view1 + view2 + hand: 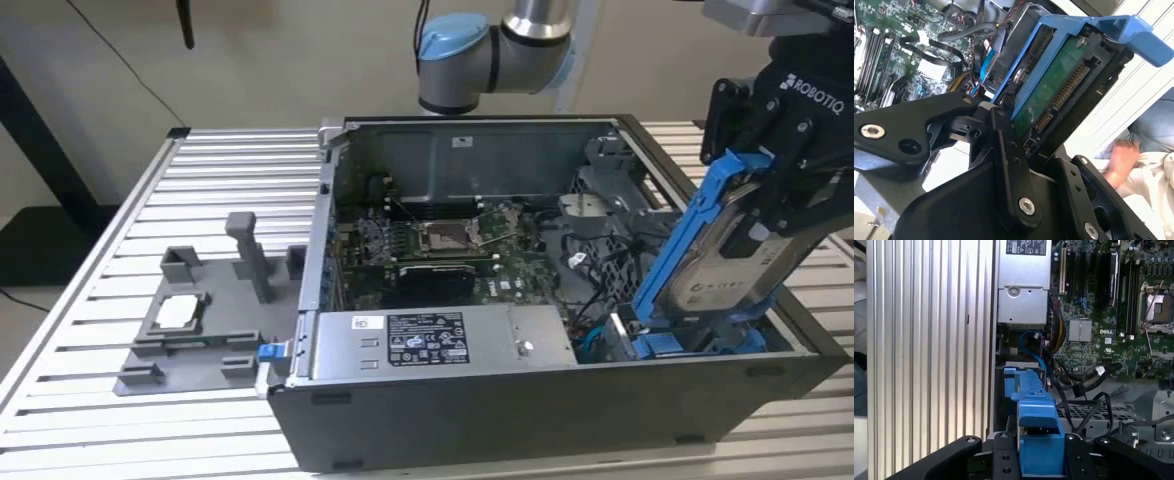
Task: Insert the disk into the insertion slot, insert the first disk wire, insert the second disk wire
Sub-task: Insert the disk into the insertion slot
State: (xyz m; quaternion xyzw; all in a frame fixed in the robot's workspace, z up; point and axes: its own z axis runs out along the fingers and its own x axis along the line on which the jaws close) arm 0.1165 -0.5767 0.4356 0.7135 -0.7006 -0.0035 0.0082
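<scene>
The disk (pixel 731 262) stood steeply tilted at the corner of the computer case (pixel 534 425) on the exterior view's right, near the front. Its lower end was down in the slot (pixel 643 346), touching the blue rails there, while its upper end leaned up and out over the case wall, so it did not lie flat in the bay. In the second wrist view the disk (pixel 1050 95) showed its green underside and its row of connector pins inside the blue frame. In the first wrist view the frame's blue end tab (pixel 1035 437) sat between the black fingers.

The gripper (pixel 763 212) was closed narrowly on the disk, gripping its upper part from both sides; both wrist views showed that grip (pixel 1029 145) (pixel 1039 461).

Loose black cables (pixel 1080 386) lay just beside the slot. Further in lay the main circuit board (pixel 454 240), and the grey power box (pixel 427 340) ran along the front wall.

The case rested on a ribbed metal table (pixel 227 170), with a grey plastic holder (pixel 187 330) on the exterior view's left. A person's hand (pixel 1119 156) was visible past the case edge.
</scene>
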